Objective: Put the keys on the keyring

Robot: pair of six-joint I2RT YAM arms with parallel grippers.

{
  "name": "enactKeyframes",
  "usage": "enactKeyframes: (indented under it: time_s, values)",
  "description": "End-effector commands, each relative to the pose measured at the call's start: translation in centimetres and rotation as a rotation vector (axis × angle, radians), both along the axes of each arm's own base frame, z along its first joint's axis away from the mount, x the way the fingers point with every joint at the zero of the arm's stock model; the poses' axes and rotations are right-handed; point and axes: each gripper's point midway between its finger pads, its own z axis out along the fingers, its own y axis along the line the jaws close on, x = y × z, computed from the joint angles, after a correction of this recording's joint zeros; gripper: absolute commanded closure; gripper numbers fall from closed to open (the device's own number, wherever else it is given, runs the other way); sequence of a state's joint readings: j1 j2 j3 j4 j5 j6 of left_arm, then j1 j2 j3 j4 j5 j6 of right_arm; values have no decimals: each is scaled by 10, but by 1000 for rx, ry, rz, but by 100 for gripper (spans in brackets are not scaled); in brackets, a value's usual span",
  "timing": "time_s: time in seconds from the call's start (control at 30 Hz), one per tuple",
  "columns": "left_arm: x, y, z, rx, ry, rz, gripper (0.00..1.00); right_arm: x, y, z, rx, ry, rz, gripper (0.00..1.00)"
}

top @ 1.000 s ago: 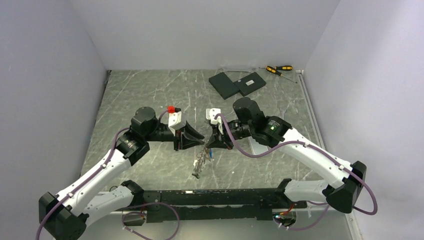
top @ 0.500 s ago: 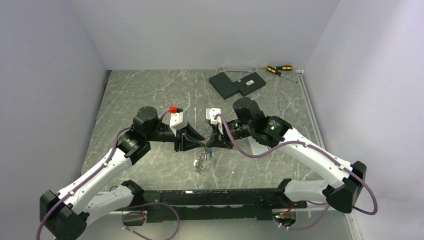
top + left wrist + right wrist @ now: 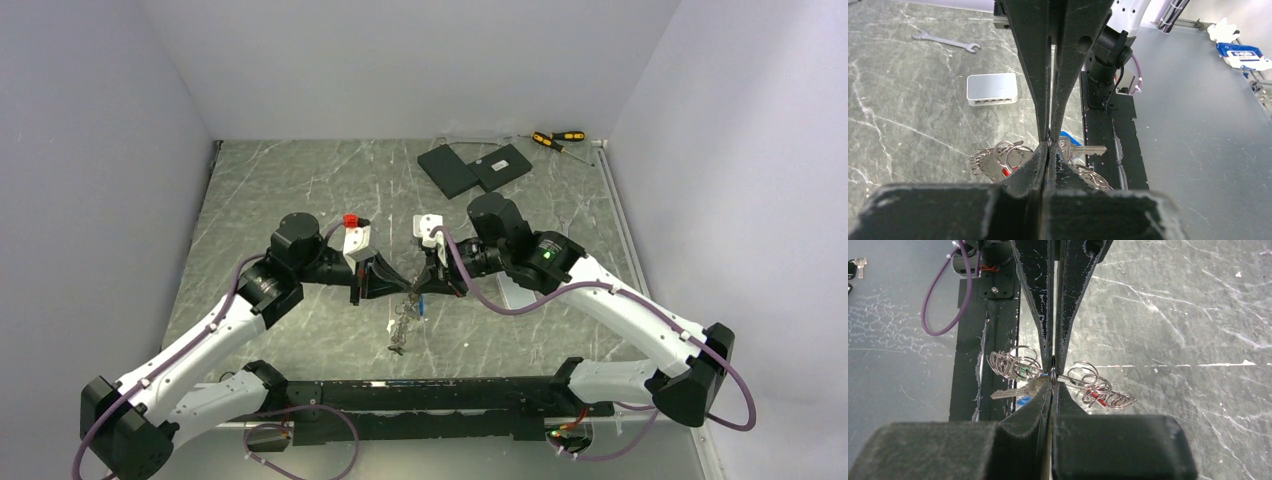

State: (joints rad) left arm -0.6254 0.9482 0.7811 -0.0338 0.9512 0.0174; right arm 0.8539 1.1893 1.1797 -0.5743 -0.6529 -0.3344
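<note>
The keyring [image 3: 403, 318] is a hanging bunch of thin wire rings with a silver key [image 3: 1089, 149] and blue, red and green tags. It dangles above the table's middle between both grippers, which meet tip to tip. My left gripper [image 3: 403, 286] comes in from the left, shut on the ring's wire [image 3: 1049, 146]. My right gripper [image 3: 418, 289] comes in from the right, also shut on the wire [image 3: 1053, 380]. In the right wrist view ring coils [image 3: 1013, 364] fan out to both sides of the jaws. Another key shows loose past the black base rail.
Two dark flat cases [image 3: 475, 167] and yellow-and-black screwdrivers [image 3: 557, 140] lie at the back right. A pale box [image 3: 992, 89] and a wrench [image 3: 945, 41] rest on the marble beneath the right arm. The black base rail [image 3: 420, 395] runs along the near edge.
My left gripper has stayed at the bunch and its jaws have come together on the wire. The bunch hangs about as before. The right gripper has stayed shut in place.
</note>
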Motion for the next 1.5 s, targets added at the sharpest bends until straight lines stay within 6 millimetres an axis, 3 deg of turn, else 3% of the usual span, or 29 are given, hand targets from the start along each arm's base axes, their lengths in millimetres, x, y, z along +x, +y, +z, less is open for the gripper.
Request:
enactKeyframes:
  time_s: [0.0,0.17,0.2,0.3,0.4,1.17,1.47]
  values:
    - [-5,-2,21,-38,-51,-37,100,-1,7,43,117,-94,34,100]
    - [-9,0,28,-58,-77,-36,100,-2,8,44,130,-92,35,100]
    - [-9,1,29,-61,-83,-30,100,-2,7,44,132,-92,32,93]
    - [-10,3,33,-70,-99,-20,100,-2,5,44,141,-98,21,55]
    - [-11,4,35,-75,-106,-17,100,-2,2,44,150,-110,4,48]
    - [-10,8,47,-106,-160,12,100,-2,5,31,154,-76,8,64]
    - [-9,8,46,-103,-163,18,100,-2,6,30,154,-74,8,86]
